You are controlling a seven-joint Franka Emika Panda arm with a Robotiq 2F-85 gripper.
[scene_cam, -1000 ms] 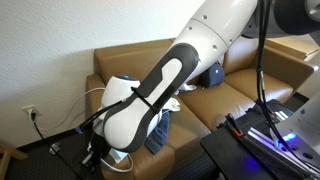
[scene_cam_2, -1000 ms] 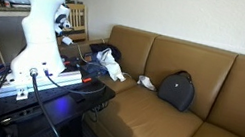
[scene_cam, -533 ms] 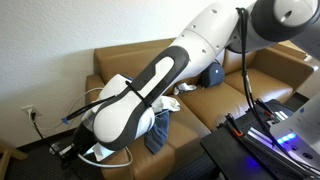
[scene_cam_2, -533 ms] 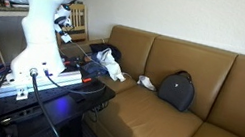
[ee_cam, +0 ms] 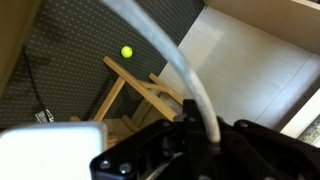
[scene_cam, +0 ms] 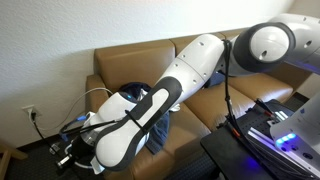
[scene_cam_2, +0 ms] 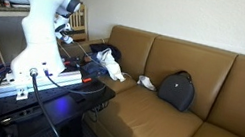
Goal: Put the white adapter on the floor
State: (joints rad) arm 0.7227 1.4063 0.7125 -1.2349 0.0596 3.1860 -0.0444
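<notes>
Room and surface. A tan leather sofa [scene_cam_2: 155, 115] with smooth, flat cushions stands against a white, rough-textured wall [scene_cam: 60, 40]. Three back cushions are seen in an exterior view. The floor [ee_cam: 70, 50] is dark grey-black carpet with a fine speckled weave, filling the upper left of the wrist view. A pale beige panel [ee_cam: 260, 70] takes up the right of that view.

Counts.
- One white arm [scene_cam: 150, 105], of rounded, glossy segments, reaches from the upper right down to the lower left of the frame.
- One white socket plate [scene_cam: 28, 111] is on the wall at the left edge.
- One round black bag [scene_cam_2: 176, 89] sits on the seat.
- One blue cloth [scene_cam: 158, 133] hangs at the sofa front.
- Two pale crumpled cloths [scene_cam_2: 114, 69] lie on the seat near the bag.
- One small yellow-green ball [ee_cam: 126, 52] rests on the carpet.
- One frame of light wooden slats [ee_cam: 135, 95] stands just below the ball.

Task item. The white adapter [ee_cam: 55, 150], a blurred rectangular block, lies at the lower left of the wrist view, close to the camera and beside the gripper [ee_cam: 160, 150]. Its thin white cord [ee_cam: 170, 55] arcs from the top centre down to the black gripper body. Whether the block touches the carpet cannot be told.

Tool. The jaws, part of the dark mass at the bottom edge, are closed.
</notes>
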